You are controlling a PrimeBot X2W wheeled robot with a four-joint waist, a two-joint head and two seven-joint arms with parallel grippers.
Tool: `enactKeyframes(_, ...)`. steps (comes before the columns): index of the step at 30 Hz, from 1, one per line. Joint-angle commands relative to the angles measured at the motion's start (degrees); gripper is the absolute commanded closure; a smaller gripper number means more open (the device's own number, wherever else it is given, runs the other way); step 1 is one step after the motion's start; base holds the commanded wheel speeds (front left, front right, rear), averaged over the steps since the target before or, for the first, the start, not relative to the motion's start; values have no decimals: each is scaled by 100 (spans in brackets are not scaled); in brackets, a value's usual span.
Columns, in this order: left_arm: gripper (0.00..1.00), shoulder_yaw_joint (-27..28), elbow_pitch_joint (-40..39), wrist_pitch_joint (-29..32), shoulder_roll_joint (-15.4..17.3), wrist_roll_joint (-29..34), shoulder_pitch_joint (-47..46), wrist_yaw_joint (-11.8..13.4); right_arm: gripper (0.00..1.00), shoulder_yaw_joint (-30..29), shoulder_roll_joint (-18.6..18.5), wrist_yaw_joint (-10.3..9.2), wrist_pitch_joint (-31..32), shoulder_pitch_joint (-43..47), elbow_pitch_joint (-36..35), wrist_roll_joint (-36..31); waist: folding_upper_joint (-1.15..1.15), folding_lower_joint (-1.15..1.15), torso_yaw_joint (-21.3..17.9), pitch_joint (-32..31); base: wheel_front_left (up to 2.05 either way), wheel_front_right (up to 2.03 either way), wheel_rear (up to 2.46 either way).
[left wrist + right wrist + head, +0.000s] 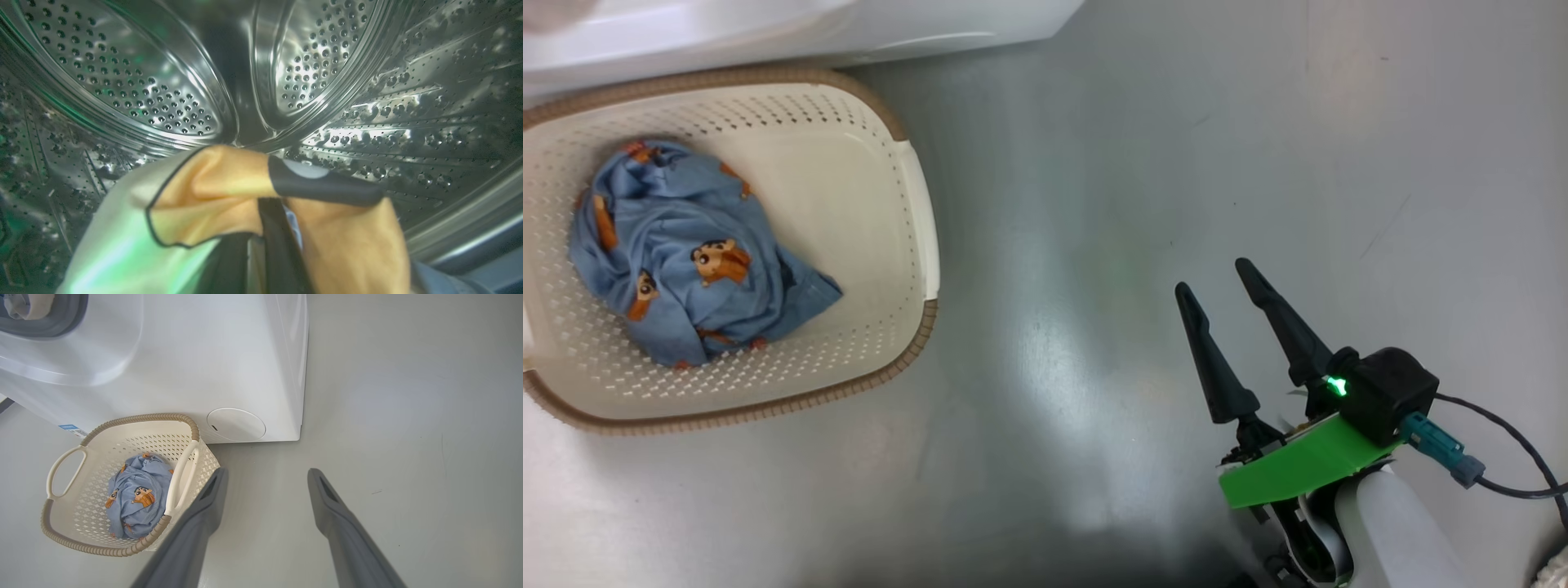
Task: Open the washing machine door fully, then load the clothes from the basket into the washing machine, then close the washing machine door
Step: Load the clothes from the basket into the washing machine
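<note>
**A:** Starting at the robot's left, where does the loading stand?

**B:** The left gripper point(267, 216) is deep inside the steel drum point(122, 81) of the washing machine point(184, 367). Its fingers are clamped on a cream-and-yellow cloth point(212, 192) with dark piping. The cloth drapes over the fingers and has not been let go.

**A:** So the loading step is in hand?

**B:** It looks that way, with one piece being delivered. The next move calls for the jaws to part so the cloth drops well inside, far from the mouth. Then the arm must draw out without snagging the fabric.

**A:** And the basket?

**B:** The basket point(849, 196) sits on the floor point(1094, 245) at the left, its far rim just beside the machine's base. A blue printed garment point(686, 253) lies bunched in its left half.

**A:** And on the right?

**B:** The right gripper point(1213, 275) hovers over bare floor, well apart from the basket. Its fingers are spread wide and hold nothing.

**A:** Which arm fetches the blue piece?

**B:** That cannot be told. Whichever goes must come down over the bunch and pinch a raised fold. Soft cloth may trail over the rim.
</note>
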Motion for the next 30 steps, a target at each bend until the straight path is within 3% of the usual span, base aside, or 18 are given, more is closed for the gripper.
enactKeyframes(1,100,29,-96,-164,326,133,-222,69,0,180,49,10,-27,309,-132,82,0,0,-46,61,0,0,0)
enactKeyframes(5,100,-24,-436,-406,425,511,-489,297,0,215,50,10,-27,327,-162,107,0,0,-79,157,0,0,0)
enactKeyframes(10,100,267,-1953,-416,477,1019,-290,563,0,259,50,10,-27,313,-181,120,0,0,-102,254,0,0,0)
enactKeyframes(13,100,469,-2294,-416,410,1113,29,572,0,261,50,10,-27,298,-170,117,0,0,-92,273,0,0,0)
enactKeyframes(20,100,732,-1544,-417,153,935,375,313,0,222,50,10,-27,325,-113,77,0,0,2,181,0,0,0)
enactKeyframes(30,100,696,47,-339,-57,735,-115,94,0,206,50,10,-27,362,-37,55,0,0,87,69,0,0,0)
